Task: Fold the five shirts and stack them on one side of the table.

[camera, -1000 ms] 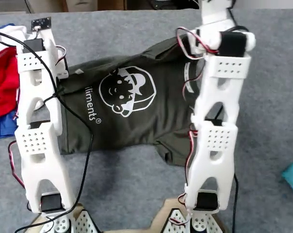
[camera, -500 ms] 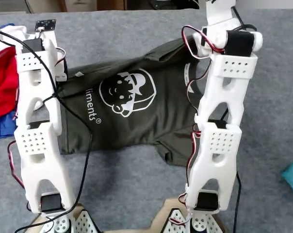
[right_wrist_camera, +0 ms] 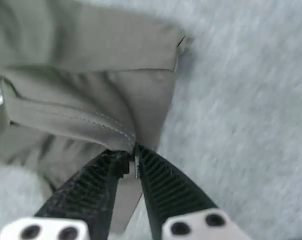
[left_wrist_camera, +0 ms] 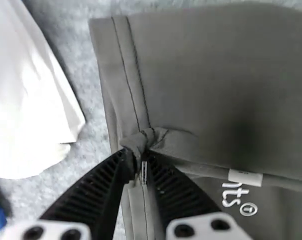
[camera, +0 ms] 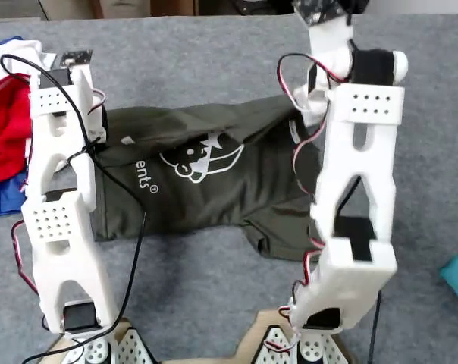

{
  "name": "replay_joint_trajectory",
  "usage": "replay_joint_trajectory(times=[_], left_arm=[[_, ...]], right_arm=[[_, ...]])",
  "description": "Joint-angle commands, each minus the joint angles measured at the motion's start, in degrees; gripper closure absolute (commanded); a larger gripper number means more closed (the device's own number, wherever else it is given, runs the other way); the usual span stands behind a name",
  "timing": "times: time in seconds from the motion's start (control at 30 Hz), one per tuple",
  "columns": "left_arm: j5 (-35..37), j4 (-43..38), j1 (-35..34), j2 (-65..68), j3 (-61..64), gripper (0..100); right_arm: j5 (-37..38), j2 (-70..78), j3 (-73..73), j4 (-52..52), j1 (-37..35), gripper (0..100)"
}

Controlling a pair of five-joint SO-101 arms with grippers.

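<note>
**A:** Where does the shirt lie?

**B:** The olive shirt (camera: 206,174) is spread on the grey desk (camera: 214,303) between the two arms. Its far edge is doubled over toward the near side, covering the top of the white print. The left gripper (left_wrist_camera: 140,167) has its fingers clenched on a bunched bit of stitched hem. The right gripper (right_wrist_camera: 135,160) is clamped on a seamed edge at the opposite side.

**A:** What could spoil it?

**B:** Both bites look thin. An uneven pull could let the cloth slip out, or skew the fold. The pile of red, white and blue clothes (camera: 5,129) is near the left arm and might get dragged along.

**A:** And the views?

**B:** The high view gives the fold line and print. The wrist views give the pinches that the arms cover from above, and the left one has white cloth (left_wrist_camera: 26,100) just beside the hem.
</note>
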Motion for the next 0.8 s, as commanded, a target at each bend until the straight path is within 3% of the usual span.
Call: replay_joint_trajectory(times=[0.0,0.2,0.43,0.77], left_arm=[[0.1,0.4,0.1,-1.5,2.2,98],[-0.1,0.4,0.4,-3.3,6.8,98],[-0.5,0.0,0.8,-19.9,20.7,98],[-5.9,-3.3,0.4,-44.5,46.9,98]], right_arm=[[0.5,-9.5,13.5,-3.5,0.9,99.5],[0.6,-21.9,36.4,-12.9,1.8,99.5],[0.5,-35.1,60.3,-24.0,2.7,99.5],[1.0,-42.4,69.9,-26.9,11.1,99.5]])
